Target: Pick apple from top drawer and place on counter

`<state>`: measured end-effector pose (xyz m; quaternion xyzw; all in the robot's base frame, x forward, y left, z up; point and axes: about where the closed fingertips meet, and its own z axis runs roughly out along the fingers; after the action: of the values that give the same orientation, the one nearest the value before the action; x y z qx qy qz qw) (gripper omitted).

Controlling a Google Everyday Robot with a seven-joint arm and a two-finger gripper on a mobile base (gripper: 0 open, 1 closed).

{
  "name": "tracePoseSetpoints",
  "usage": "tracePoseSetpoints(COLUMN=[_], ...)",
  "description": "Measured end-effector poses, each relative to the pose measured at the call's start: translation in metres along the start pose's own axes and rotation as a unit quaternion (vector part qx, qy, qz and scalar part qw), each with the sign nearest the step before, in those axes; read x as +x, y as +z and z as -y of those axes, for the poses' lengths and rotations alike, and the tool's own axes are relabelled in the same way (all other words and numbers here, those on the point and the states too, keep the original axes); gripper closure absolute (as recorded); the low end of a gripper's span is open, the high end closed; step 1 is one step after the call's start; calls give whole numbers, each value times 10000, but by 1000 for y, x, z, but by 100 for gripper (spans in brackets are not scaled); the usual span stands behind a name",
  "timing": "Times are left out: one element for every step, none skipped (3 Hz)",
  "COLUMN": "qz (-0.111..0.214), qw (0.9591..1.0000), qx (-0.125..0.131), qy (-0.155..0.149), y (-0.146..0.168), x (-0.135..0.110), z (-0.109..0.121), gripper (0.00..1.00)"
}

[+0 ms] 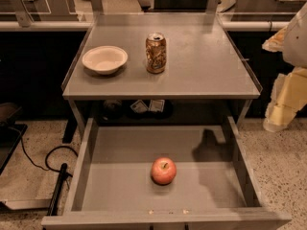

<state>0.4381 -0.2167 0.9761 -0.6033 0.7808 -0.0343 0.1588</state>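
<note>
The apple [163,171], red-orange with a short stem, lies on the floor of the open top drawer [96,176], near its front middle. The drawer is pulled fully out below the counter [201,66], a flat grey table top. My gripper [279,110] hangs at the right edge of the view, beside the counter's right front corner, above and to the right of the drawer. It is well apart from the apple and holds nothing that I can see. Its shadow falls on the drawer floor at the right.
A white bowl [104,59] and a brown soda can [156,52] stand on the counter's front left and middle. Small packets [147,106] lie on a shelf behind the drawer. A black cable [53,164] runs over the floor at the left.
</note>
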Motion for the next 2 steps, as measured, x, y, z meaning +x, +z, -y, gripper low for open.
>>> tracePoseSetpoints(qz=[0,238], qw=[10000,9997], qx=[0,-43], qy=[0,79], y=[0,12], x=[0,3], z=[0,-2], gripper=[0,0])
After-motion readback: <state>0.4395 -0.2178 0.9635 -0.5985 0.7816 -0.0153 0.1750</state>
